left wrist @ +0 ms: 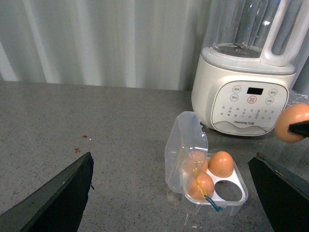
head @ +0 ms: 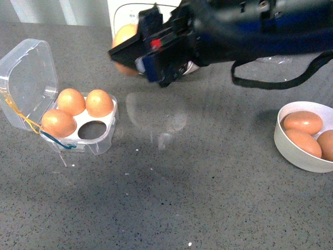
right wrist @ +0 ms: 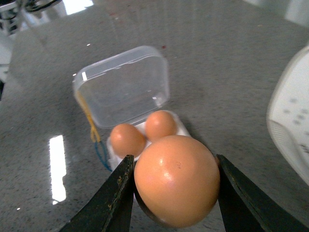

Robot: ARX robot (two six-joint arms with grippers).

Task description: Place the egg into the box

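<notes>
Front view: right tool (head: 136,52) grips the egg (head: 124,39), aloft beyond the box (head: 28,78); three cells filled, one vacant. Left wrist view: left tool (left wrist: 171,193) spread, empty, facing box; blender (left wrist: 244,104) behind box, panel print unreadable. Right wrist view: egg clamped near box; placement outstanding.

egg (right wrist: 176,181) orange-brown, aloft, apparently right of box (head: 104,141) | box open, three cells filled, one empty

From your right claw (right wrist: 174,156), the held egg (right wrist: 176,181) hides the cells of the box (right wrist: 120,92) just beyond it, while in front view the blurred claw covers most of that egg and the bowl (head: 294,155), well away from the claw, is cropped.
</notes>
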